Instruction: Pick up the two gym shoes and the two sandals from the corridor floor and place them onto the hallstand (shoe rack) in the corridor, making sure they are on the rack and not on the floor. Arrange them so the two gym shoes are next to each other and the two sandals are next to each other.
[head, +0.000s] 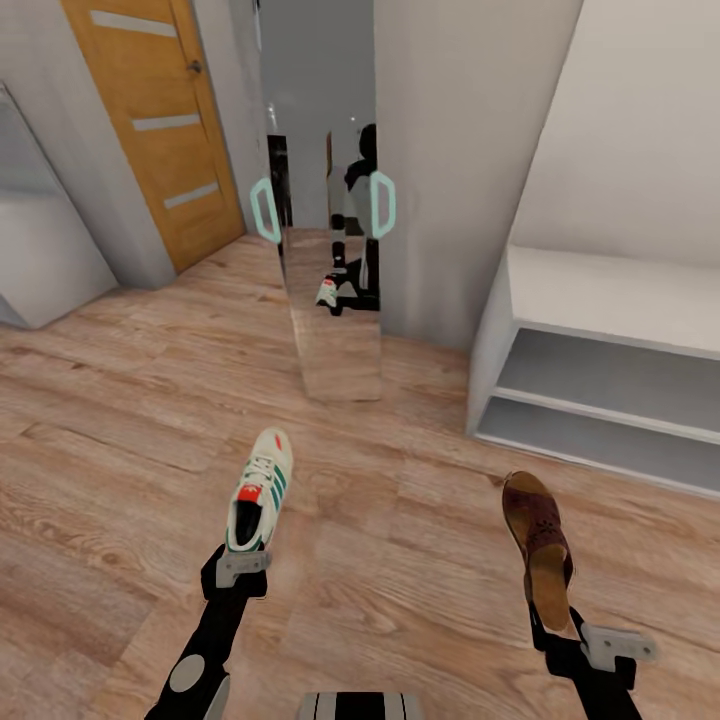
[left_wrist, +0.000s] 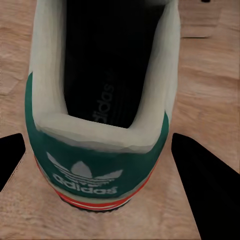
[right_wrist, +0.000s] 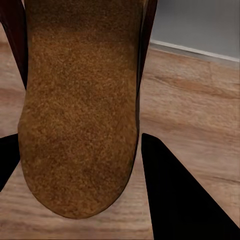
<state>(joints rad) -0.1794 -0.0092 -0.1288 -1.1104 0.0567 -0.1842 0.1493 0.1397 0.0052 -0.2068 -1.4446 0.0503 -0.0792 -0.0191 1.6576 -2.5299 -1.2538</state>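
The left tool (head: 243, 566) was seen pinching the heel of a cream-white, green-striped gym shoe (head: 260, 490); the right tool (head: 556, 628) pinched a maroon-brown, cork-footbed sandal (head: 540, 545). Both were held above the wood-plank corridor floor (head: 400, 540), short of the pale-grey hallstand (head: 600, 400). Heel-only grips were judged liable to slip.

The head view looks forward and down over the corridor floor (head: 130, 420). Each wrist view sits very close behind a heel: gym shoe (left_wrist: 100, 150), sandal (right_wrist: 80, 115); both shoes also appear from the head.
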